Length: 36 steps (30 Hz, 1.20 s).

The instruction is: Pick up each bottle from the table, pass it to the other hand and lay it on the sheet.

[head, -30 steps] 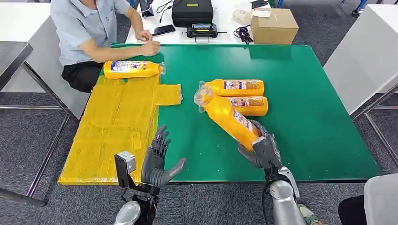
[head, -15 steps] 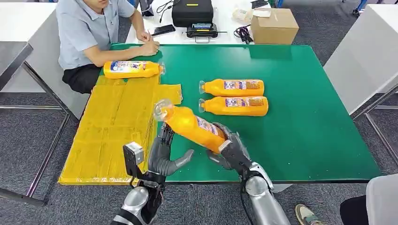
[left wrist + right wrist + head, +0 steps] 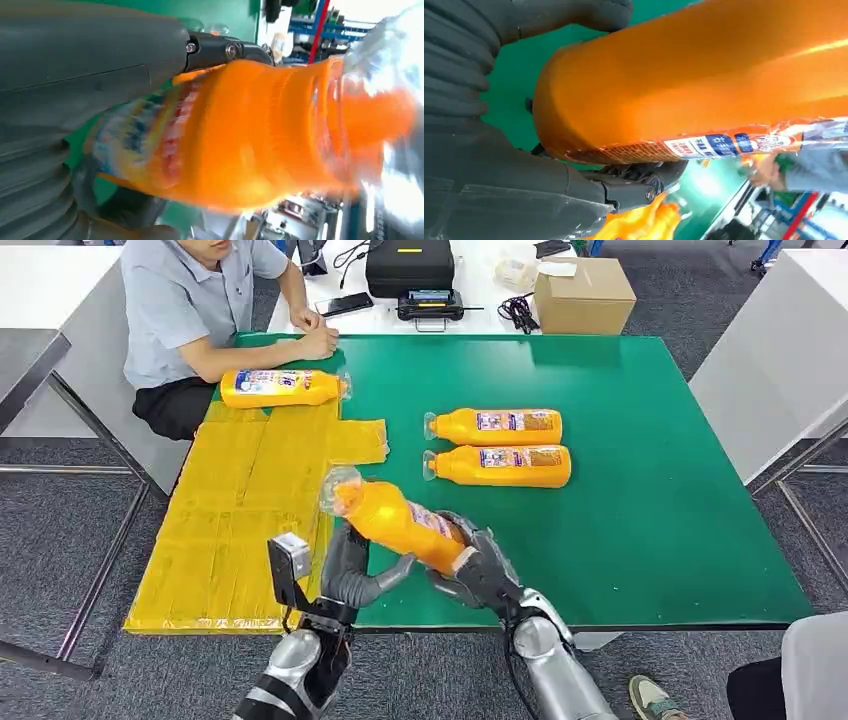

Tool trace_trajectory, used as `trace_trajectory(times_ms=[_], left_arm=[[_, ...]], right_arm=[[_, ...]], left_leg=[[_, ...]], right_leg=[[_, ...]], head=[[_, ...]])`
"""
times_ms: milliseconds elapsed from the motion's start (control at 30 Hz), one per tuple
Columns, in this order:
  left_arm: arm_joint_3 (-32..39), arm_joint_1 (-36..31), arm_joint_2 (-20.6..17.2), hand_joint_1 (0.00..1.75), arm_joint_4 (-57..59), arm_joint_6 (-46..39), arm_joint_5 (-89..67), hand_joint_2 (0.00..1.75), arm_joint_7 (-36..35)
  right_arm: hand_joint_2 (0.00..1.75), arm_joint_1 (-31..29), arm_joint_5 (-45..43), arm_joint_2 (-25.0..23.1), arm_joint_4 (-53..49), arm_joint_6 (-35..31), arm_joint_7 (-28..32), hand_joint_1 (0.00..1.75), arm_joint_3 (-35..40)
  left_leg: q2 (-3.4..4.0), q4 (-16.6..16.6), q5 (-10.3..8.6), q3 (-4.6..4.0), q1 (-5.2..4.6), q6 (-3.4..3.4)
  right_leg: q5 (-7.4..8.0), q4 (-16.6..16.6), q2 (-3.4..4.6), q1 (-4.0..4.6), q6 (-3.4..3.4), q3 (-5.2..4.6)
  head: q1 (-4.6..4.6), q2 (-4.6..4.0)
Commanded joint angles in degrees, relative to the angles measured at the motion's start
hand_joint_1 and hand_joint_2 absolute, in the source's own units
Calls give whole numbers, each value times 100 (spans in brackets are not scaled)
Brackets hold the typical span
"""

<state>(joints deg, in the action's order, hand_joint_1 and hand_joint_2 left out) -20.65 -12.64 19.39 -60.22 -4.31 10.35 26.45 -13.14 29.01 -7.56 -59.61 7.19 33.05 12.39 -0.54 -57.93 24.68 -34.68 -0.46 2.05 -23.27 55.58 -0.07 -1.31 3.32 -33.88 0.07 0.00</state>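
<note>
Orange bottle (image 3: 397, 520) was up off the green table (image 3: 650, 490), base gripped in my right hand (image 3: 478, 570), wrapped cap end tilted out over the edge of the yellow sheet (image 3: 240, 510). My left hand (image 3: 352, 570) sat right under its middle, thumb touching the underside, fingers behind it, but it was open, not gripping. Two more bottles (image 3: 495, 446) lay side by side further back on the table, another one (image 3: 282, 387) at the sheet's far end by a seated person (image 3: 200, 310).

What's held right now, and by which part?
The right hand grips the orange bottle at its base end. The left hand is around its middle; that hand is open, not gripping.
</note>
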Motion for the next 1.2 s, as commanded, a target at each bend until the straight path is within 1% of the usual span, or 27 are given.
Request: trace_trajectory(times_ms=[33,133,167,200,233,267,300,333,500,533,567,600,633,667,700,733,833,867,967,1000,1033,1067,1100,1133,1167,1200], left_arm=[[-190,-411,61,0,518,106,357,175,75],[-196,-420,61,0,470,39,300,175,135],[-184,-431,61,0,483,43,307,175,132],[-175,-451,61,5,514,50,334,175,115],[-173,-452,61,40,518,51,335,175,115],[-173,-460,61,175,541,100,366,175,117],[-173,-460,61,175,541,100,366,175,117],[-173,-460,61,175,541,100,366,175,117],[-199,-415,60,175,465,137,261,175,201],[-192,-401,61,175,445,132,247,175,212],[-176,-373,61,175,393,129,204,175,227],[-159,-345,61,175,342,112,108,175,239],[-142,-331,61,175,314,113,93,175,241],[-130,-323,61,175,301,117,86,175,239],[-111,-312,61,175,288,136,65,175,225],[-83,-298,61,175,290,257,127,175,122],[-106,-274,21,175,244,234,-41,175,159],[-95,-270,19,175,210,210,-82,175,167],[-147,-140,-76,175,-183,-542,-1144,175,87],[-123,-125,-76,175,-221,-521,-1169,175,63],[-167,-108,-139,175,-319,-963,-1879,175,-36],[-85,-40,-162,175,-479,-1126,-2316,175,-177],[-47,-13,-165,175,-537,-1089,-2353,175,-205],[-13,31,-216,175,-673,-1387,-3038,175,-393],[79,80,-238,175,-816,-1517,-3497,175,-486],[233,179,-245,175,-1081,-1540,-3788,175,-521]], right_arm=[[175,-363,-9,76,755,-22,110,175,501],[175,-381,-20,53,783,-32,120,175,525],[175,-400,-18,54,816,-27,126,175,561],[175,-423,-35,47,853,-18,137,175,584],[175,-425,-35,47,857,-19,137,175,588],[175,-444,-34,44,891,-33,137,175,613],[175,-444,-34,44,891,-33,137,175,613],[175,-444,-34,44,891,-33,137,175,613],[175,-433,-81,48,883,-52,133,175,582],[175,-432,-83,46,879,-57,131,166,578],[175,-420,-108,32,870,-61,111,150,553],[175,-405,-129,26,872,-63,89,154,539],[175,-403,-150,16,890,-57,77,140,526],[175,-403,-163,7,907,-60,73,94,515],[175,-400,-197,-16,934,-63,55,2,477],[175,-412,-251,-44,986,-25,-2,0,438],[175,-404,-252,-55,1043,-62,-24,0,422],[175,-380,-253,-57,1055,-73,-22,0,416],[175,-157,-97,-23,966,-361,-116,0,297],[175,-136,-88,-13,955,-365,-110,0,291],[175,-41,-68,-37,879,-435,-157,0,166],[175,65,-55,-57,776,-452,-239,0,46],[175,97,-38,-57,738,-443,-250,0,26],[175,191,20,-70,601,-490,-306,0,-56],[175,257,134,-70,475,-531,-358,0,-89],[175,332,387,-53,302,-698,-447,0,-89]], left_leg=[[0,2,5,15,5,-9],[5,-1,6,10,6,-8],[12,-3,14,26,12,-15],[6,0,6,13,6,-11],[6,0,9,19,9,-14],[6,-6,14,25,15,-18],[4,-2,7,13,7,-11],[8,-4,12,23,13,-17],[3,-1,10,21,10,-14],[4,0,10,18,10,-13],[4,0,9,16,7,-11],[5,1,8,15,6,-11],[9,-4,15,23,11,-14],[9,-3,16,27,12,-16],[11,-9,22,33,16,-19],[4,0,8,14,6,-10],[12,0,15,31,13,-18],[5,2,5,8,5,-9],[3,0,11,18,11,-15],[-3,4,3,7,4,-8],[-1,2,10,19,10,-13],[2,3,8,12,10,-11],[0,5,10,20,8,-13],[-1,3,11,20,10,-13],[2,3,15,26,13,-16],[3,6,5,7,4,-9]], right_leg=[[-5,-4,-2,6,-11,17],[-4,-1,3,6,-10,13],[-8,-4,8,13,-19,30],[-3,-3,3,7,-13,15],[-5,-4,3,10,-16,23],[-9,-2,2,16,-22,31],[-4,-2,2,8,-14,17],[-7,-3,5,14,-20,27],[-8,-5,0,11,-17,25],[-6,-5,1,11,-15,22],[-6,-4,2,8,-13,19],[-6,-3,2,8,-13,18],[-10,-2,5,12,-17,26],[-12,-2,5,13,-20,30],[-16,0,7,18,-24,37],[-6,-2,2,7,-13,17],[-9,-6,9,15,-22,35],[-3,-4,3,6,-11,12],[-8,-4,0,13,-17,23],[-4,-4,-4,5,-10,11],[-9,-7,-3,11,-16,26],[-5,-8,0,11,-13,17],[-9,-8,-2,9,-15,25],[-10,-7,-3,11,-15,25],[-13,-8,-1,14,-19,32],[-4,-5,2,4,-10,9]], head=[[0,0],[0,0],[0,0],[-2,0],[0,0],[0,0],[0,0],[0,0],[0,0],[0,0],[0,0],[0,0],[0,0],[0,0],[0,0],[0,0],[0,0],[2,0],[0,0],[0,0],[0,0],[0,0],[0,0],[2,0],[0,0],[0,0]])
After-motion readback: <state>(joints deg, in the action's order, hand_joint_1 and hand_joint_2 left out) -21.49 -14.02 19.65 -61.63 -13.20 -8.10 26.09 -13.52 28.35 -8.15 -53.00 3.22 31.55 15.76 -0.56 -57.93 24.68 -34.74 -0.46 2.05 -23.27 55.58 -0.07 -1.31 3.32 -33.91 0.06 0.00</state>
